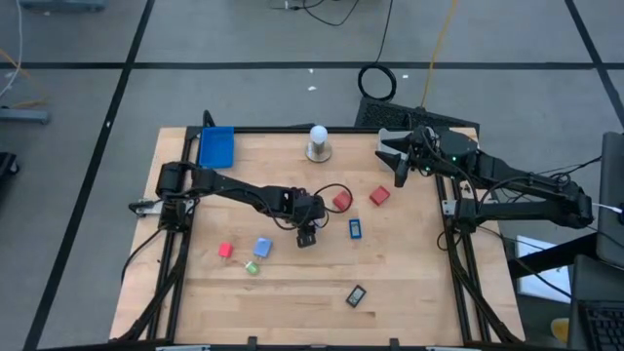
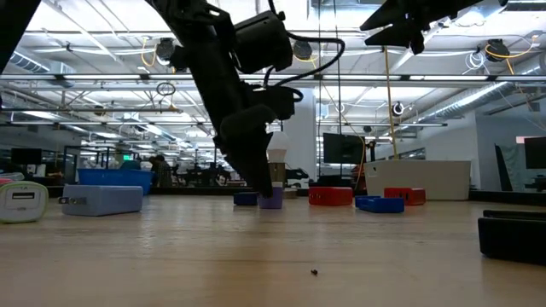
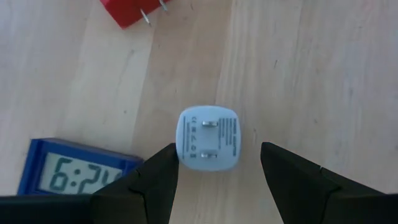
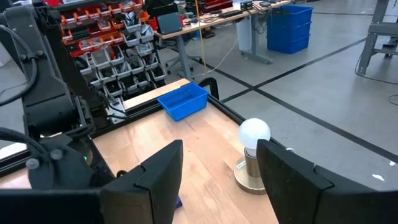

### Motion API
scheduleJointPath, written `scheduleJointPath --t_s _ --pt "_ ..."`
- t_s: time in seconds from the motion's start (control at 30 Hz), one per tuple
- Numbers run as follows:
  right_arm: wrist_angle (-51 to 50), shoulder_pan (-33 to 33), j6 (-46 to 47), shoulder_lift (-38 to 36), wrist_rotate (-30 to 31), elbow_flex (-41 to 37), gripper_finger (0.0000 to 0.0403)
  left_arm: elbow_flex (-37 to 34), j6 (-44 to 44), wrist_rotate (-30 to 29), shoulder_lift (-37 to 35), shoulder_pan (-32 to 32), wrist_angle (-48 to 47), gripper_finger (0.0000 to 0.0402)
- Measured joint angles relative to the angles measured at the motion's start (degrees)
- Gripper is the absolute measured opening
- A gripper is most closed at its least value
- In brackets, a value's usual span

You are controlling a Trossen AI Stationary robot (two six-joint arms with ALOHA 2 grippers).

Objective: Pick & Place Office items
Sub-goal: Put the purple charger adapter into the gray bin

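- white plug adapter (image 3: pixel 208 139) sits at frame centre, between the parted fingers of the left gripper (image 3: pixel 214 180), untouched.
- right gripper (image 1: pixel 399 156) hovers upper right, fingers apart, empty.

The left pincer (image 2: pixel 263 189) is reaching down onto the wooden desk (image 2: pixel 273 256) beside a small purple-looking block (image 2: pixel 271 199), red blocks (image 2: pixel 331 196) lying right.

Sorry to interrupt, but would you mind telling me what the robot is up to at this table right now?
It is sorting small office items scattered on the wooden table. The left tool is down near the table's middle, fingers open on either side of a pale blue plug adapter, not yet gripping it. A blue digital clock and a red plug adapter lie close by. The right tool waits raised near the far right corner, empty, looking toward the white bulb lamp and blue tray.
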Motion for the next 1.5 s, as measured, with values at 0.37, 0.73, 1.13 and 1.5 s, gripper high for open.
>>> scheduleJointPath --t_s 0.37,0.73,1.13,1.5 --pt "0.04 0.10 0.32 0.00 -2.75 0.01 0.0196 0.00 0.84 -2.11 0.95 0.04 2.93 0.0230" --pt "0.06 2.33 0.30 0.00 -2.60 0.00 0.0196 0.00 3.12 -2.58 0.95 0.20 5.27 0.0227" --pt "0.06 3.10 0.32 0.00 -2.54 0.00 0.0196 0.00 5.03 -0.98 0.95 0.24 5.19 0.0136" --pt "0.06 3.08 0.34 0.00 -2.54 0.01 0.0196 0.02 2.95 -0.94 0.67 0.24 4.58 0.0136"
